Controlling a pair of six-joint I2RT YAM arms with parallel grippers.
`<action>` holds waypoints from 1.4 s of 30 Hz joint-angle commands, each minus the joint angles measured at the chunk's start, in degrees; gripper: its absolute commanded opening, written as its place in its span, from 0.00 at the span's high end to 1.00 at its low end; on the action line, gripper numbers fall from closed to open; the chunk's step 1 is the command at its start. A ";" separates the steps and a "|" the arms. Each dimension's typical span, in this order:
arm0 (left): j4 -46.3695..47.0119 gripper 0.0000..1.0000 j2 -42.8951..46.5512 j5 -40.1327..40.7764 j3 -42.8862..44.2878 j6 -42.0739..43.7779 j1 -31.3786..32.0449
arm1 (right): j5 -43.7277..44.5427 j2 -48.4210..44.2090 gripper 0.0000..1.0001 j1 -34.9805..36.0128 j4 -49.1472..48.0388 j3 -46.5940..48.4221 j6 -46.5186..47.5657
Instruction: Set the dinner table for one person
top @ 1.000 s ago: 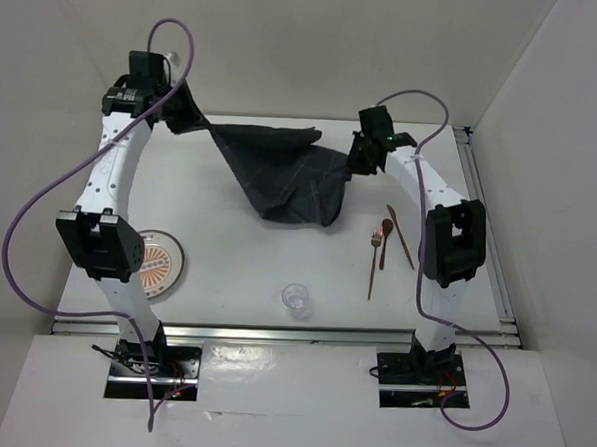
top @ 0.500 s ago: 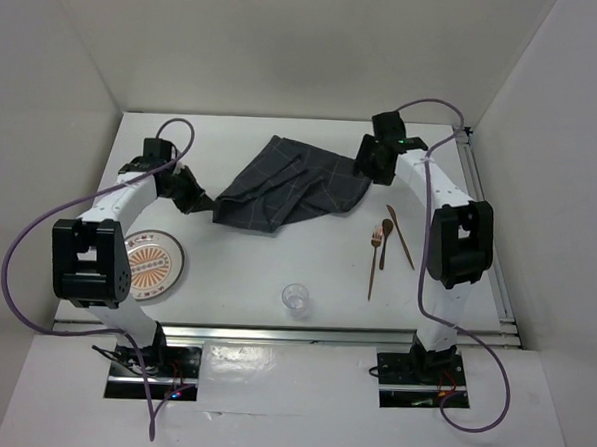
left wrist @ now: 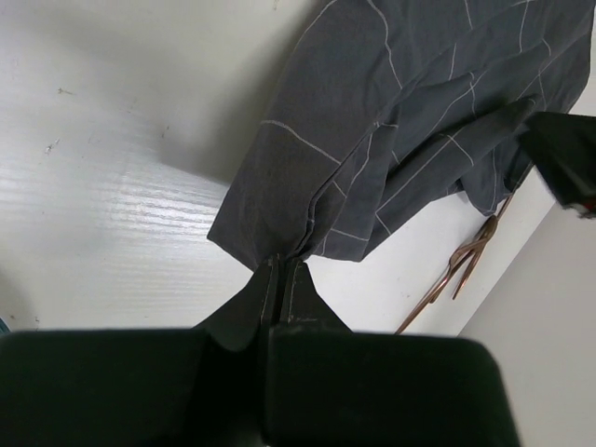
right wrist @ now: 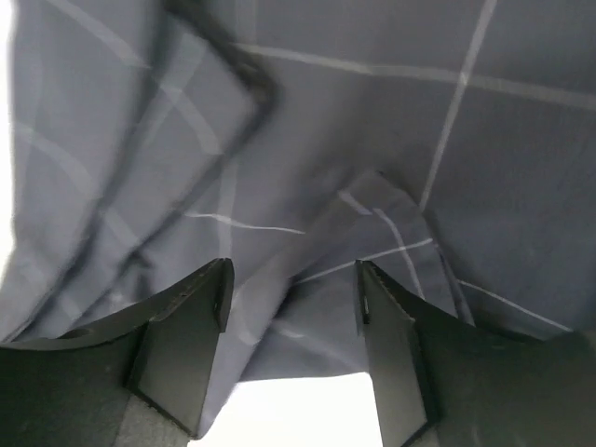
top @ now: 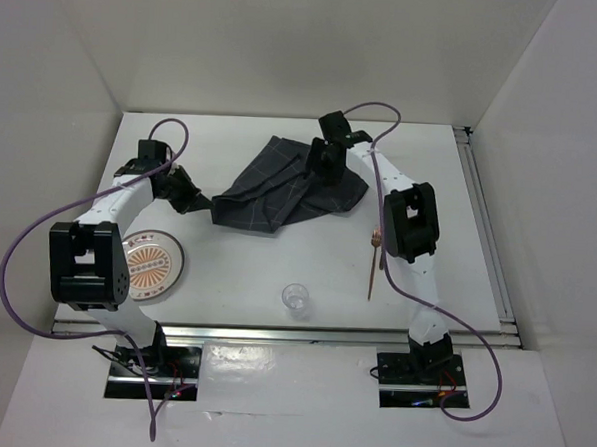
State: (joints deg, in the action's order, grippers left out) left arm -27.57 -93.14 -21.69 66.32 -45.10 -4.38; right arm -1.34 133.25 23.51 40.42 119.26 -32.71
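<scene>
Because the dark checked cloth (top: 280,188) lies bunched and folded over itself toward the far middle of the white surface (top: 236,265), we read this step as spreading it flat for the place setting. Our left jaws are pressed together on a fold at the cloth's left corner, raised above the surface. From there we judge that a pull would draw the fabric taut. Our right jaws stand spread over the cloth's far right part, with creases showing between them. We cannot tell whether they touch the fabric, but they look lined up for an opposing hold.

The white surface is the dinner table we are setting. It lies under everything and has metal rails (top: 273,331) along its near and right edges. An orange-patterned plate (top: 152,264) sits near the left edge and a clear glass (top: 296,297) near the front middle. Copper-coloured cutlery (top: 373,268) lies to the right, partly hidden under our right arm (top: 409,224). All three are apart from the cloth, and none looks arranged yet. Plain pale walls (top: 307,54) close in on three sides.
</scene>
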 commanded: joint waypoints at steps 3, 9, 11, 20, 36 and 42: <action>1.12 1.00 2.26 -0.89 2.05 1.60 -0.19 | -0.61 3.59 0.34 -0.13 6.23 4.83 -8.67; 0.60 1.00 2.26 -1.42 2.05 2.12 -1.24 | 0.55 5.00 0.41 0.40 5.45 4.14 -10.70; 0.59 1.00 2.26 -1.42 2.05 2.65 -1.24 | 1.17 5.00 0.52 0.40 4.93 4.14 -11.32; -1.60 1.00 2.26 -2.73 4.51 3.18 -4.31 | 9.07 -2.62 1.00 0.40 6.16 4.22 -12.65; -6.00 1.00 19.04 -15.65 25.70 -6.40 -14.86 | 15.06 -46.10 1.00 -2.68 3.97 -9.82 -6.93; -7.41 1.00 24.94 -16.19 29.64 -6.93 -16.45 | 15.58 -56.69 1.00 -1.62 5.19 -15.29 -6.41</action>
State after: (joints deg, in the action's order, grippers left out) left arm -34.81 -68.93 -37.26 92.64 -51.31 -19.77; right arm 11.20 77.41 22.02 44.40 105.62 -40.77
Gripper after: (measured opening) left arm 0.042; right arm 0.037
